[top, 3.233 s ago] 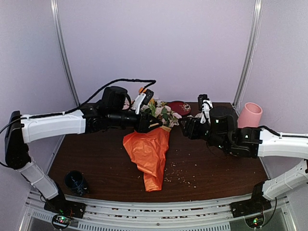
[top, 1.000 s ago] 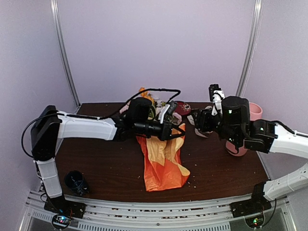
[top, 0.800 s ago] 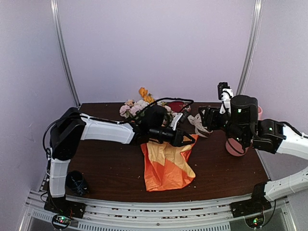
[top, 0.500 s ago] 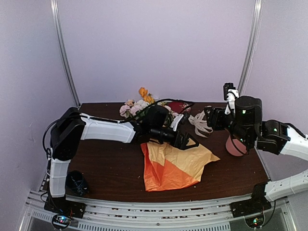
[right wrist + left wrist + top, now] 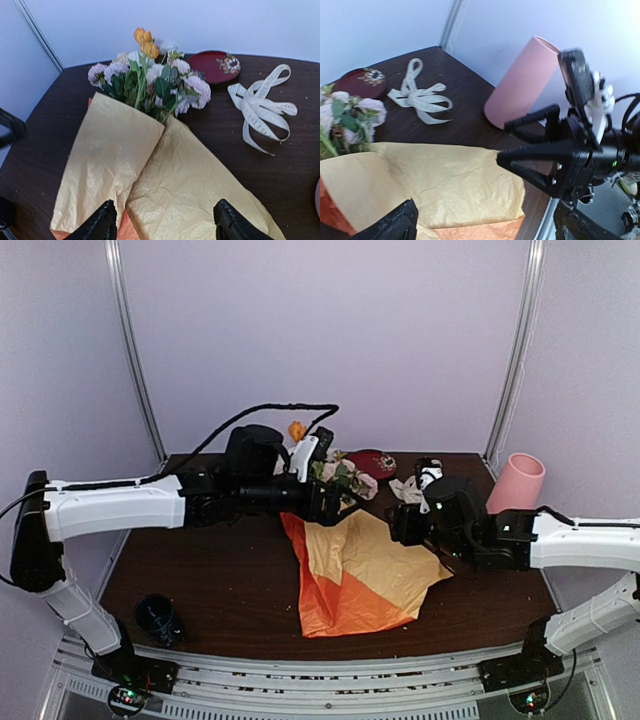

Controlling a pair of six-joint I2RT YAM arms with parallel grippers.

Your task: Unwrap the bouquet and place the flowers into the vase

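Observation:
The bouquet lies partly unwrapped on the table. Its flowers point to the back. The orange and tan paper is spread flat to the front right. The untied cream ribbon lies apart from it. The pink vase stands at the right edge. My left gripper hangs open by the flowers, over the paper's top edge. My right gripper is open well above the tan flap, holding nothing.
A dark red dish sits behind the flowers at the back. A small dark blue cup stands at the front left. The two grippers face each other closely over the paper, the right gripper showing in the left wrist view.
My left gripper opened, let go of the tan flap and drew back left toward the flowers. The flap now lies spread to the right. My right arm came down and left over the paper.

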